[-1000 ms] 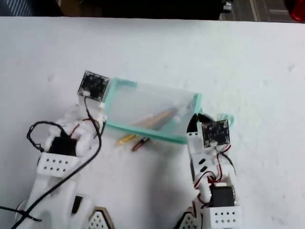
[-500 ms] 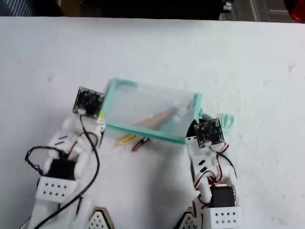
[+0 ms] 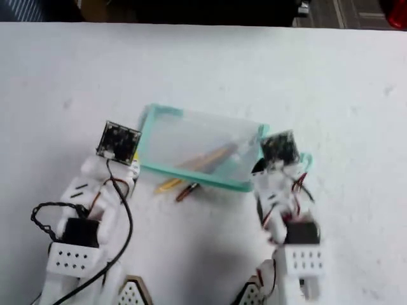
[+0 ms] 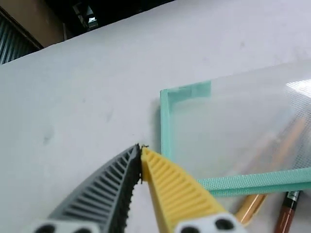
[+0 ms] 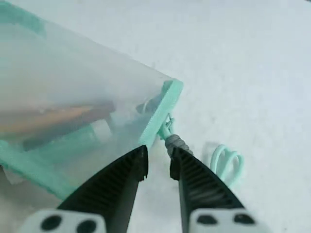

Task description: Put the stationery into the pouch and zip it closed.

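Zipping is being set up: the right jaws, slightly spread, flank the zipper pull (image 5: 174, 141) of the pouch (image 3: 197, 143), while the left jaws are pressed together. Pens (image 3: 186, 191) still protrude and likely need tucking in first.

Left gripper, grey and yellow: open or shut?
Shut. On the left gripper, the grey and yellow fingers touch at the tips, nothing between them, beside a corner of the translucent teal-edged pouch.

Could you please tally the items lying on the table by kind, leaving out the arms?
Pouch: 1
Pens: 2, a yellow pen and a brown pen, both poking out at the pouch's near edge
Total: 3
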`<act>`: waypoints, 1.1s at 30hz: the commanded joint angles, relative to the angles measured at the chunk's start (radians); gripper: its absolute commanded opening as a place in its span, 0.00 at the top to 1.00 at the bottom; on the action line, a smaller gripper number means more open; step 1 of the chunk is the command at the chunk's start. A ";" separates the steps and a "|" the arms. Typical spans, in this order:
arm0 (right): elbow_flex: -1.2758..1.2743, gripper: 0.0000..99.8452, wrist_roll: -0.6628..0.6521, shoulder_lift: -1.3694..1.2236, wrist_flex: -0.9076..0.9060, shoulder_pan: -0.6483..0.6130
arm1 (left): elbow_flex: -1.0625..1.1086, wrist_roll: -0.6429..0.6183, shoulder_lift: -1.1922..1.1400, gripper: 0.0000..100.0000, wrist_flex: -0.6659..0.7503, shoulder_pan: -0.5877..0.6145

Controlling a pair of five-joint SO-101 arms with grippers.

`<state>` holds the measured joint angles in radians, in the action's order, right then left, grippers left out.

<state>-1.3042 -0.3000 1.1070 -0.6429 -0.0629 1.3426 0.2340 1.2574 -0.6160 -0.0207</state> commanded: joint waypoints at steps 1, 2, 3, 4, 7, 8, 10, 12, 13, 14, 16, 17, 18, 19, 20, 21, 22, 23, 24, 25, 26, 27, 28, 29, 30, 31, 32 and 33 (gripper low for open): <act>0.132 0.92 -0.012 -0.280 0.093 0.070 | -0.021 0.014 0.004 0.98 0.014 0.005; 0.152 0.92 -0.011 -0.325 0.107 0.085 | -0.037 0.015 -0.022 0.98 0.014 0.005; 0.172 0.92 -0.011 -0.360 0.111 0.096 | -0.058 0.020 -0.067 0.98 0.017 0.007; 0.189 0.92 -0.011 -0.386 0.111 0.102 | -0.087 0.040 -0.128 0.98 0.020 0.007; 0.255 0.92 -0.009 -0.452 0.073 0.122 | -0.193 0.086 -0.395 0.98 0.040 0.008; 0.287 0.92 -0.006 -0.472 0.033 0.134 | -0.235 0.084 -0.487 0.98 0.043 0.010; 0.356 0.91 -0.006 -0.518 -0.038 0.150 | -0.308 0.084 -0.653 0.98 0.038 0.024; 0.416 0.91 -0.009 -0.570 -0.074 0.153 | -0.362 0.066 -0.751 0.98 0.037 0.030; 0.445 0.91 -0.011 -0.596 -0.085 0.150 | -0.373 0.046 -0.776 0.98 0.038 0.031; 0.473 0.91 -0.011 -0.621 -0.091 0.148 | -0.376 0.035 -0.783 0.98 0.041 0.031; 0.534 0.91 -0.012 -0.673 -0.114 0.134 | -0.374 0.028 -0.783 0.98 0.043 0.028; 0.565 0.90 -0.018 -0.704 -0.128 0.128 | -0.374 0.028 -0.783 0.98 0.043 0.028; 0.597 0.89 -0.048 -0.736 -0.143 0.120 | -0.374 0.028 -0.783 0.98 0.043 0.030; 0.631 0.87 -0.094 -0.771 -0.157 0.108 | -0.374 0.029 -0.783 0.98 0.043 0.031; 0.664 0.86 -0.137 -0.805 -0.173 0.094 | -0.374 0.031 -0.783 0.98 0.043 0.031; 0.700 0.85 -0.178 -0.842 -0.186 0.082 | -0.374 0.031 -0.785 0.98 0.044 0.031; 0.730 0.84 -0.224 -0.877 -0.196 0.071 | -0.374 0.028 -0.785 0.98 0.044 0.031; 0.755 0.84 -0.269 -0.911 -0.199 0.067 | -0.374 0.028 -0.786 0.98 0.044 0.031; 0.783 0.83 -0.313 -0.941 -0.202 0.065 | -0.374 0.026 -0.788 0.98 0.046 0.031; 0.804 0.83 -0.348 -0.969 -0.202 0.065 | -0.373 0.026 -0.788 0.98 0.058 0.031; 0.821 0.82 -0.382 -0.993 -0.202 0.067 | -0.362 0.026 -0.786 0.98 0.071 0.031; 0.836 0.81 -0.411 -1.015 -0.202 0.067 | -0.348 0.029 -0.785 0.98 0.095 0.031; 0.848 0.80 -0.436 -1.035 -0.202 0.067 | -0.334 0.029 -0.785 0.98 0.118 0.031; 0.858 0.80 -0.462 -1.055 -0.202 0.067 | -0.325 0.029 -0.785 0.98 0.140 0.031; 0.864 0.79 -0.489 -1.073 -0.202 0.067 | -0.319 0.031 -0.785 0.98 0.152 0.031; 0.867 0.79 -0.509 -1.087 -0.202 0.067 | -0.316 0.031 -0.785 0.98 0.155 0.031; 0.867 0.79 -0.522 -1.099 -0.202 0.067 | -0.316 0.031 -0.785 0.98 0.153 0.031; 0.867 0.79 -0.525 -1.110 -0.202 0.067 | -0.316 0.031 -0.785 0.98 0.153 0.031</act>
<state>-0.4833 -0.7818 0.0054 -0.8408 0.0123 1.0342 0.2723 0.4749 -0.4994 0.0008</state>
